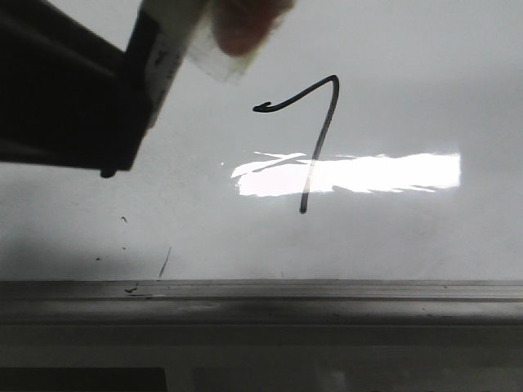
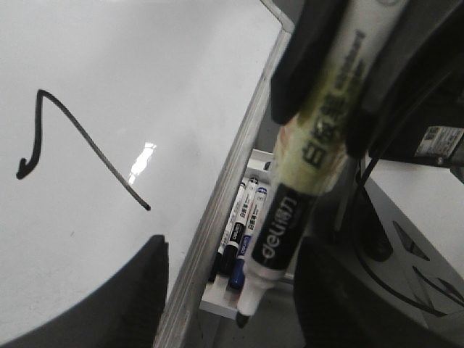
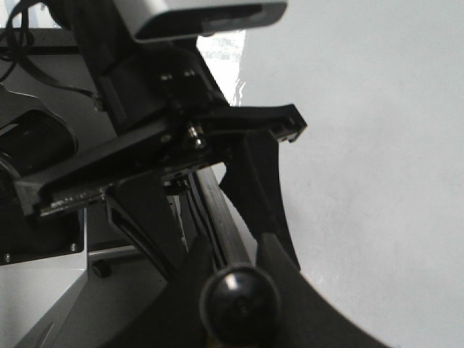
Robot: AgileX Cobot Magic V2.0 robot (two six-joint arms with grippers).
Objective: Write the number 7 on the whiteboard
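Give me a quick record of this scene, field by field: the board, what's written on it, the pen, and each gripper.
board: whiteboard, glossy, light glare across it
writing: number 7, black, complete
pen: marker, uncapped, tip off the board past its edge
left gripper: open
right gripper: shut on marker
spare markers: in tray beside board edge

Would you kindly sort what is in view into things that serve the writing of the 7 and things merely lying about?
Belonging to the job:
- large glossy white whiteboard
- thin black hand-drawn number 7
- white-and-black uncapped marker, in the right gripper

Lying about:
- spare markers in the tray beside the board's edge
- small stray black specks
- grey metal ledge
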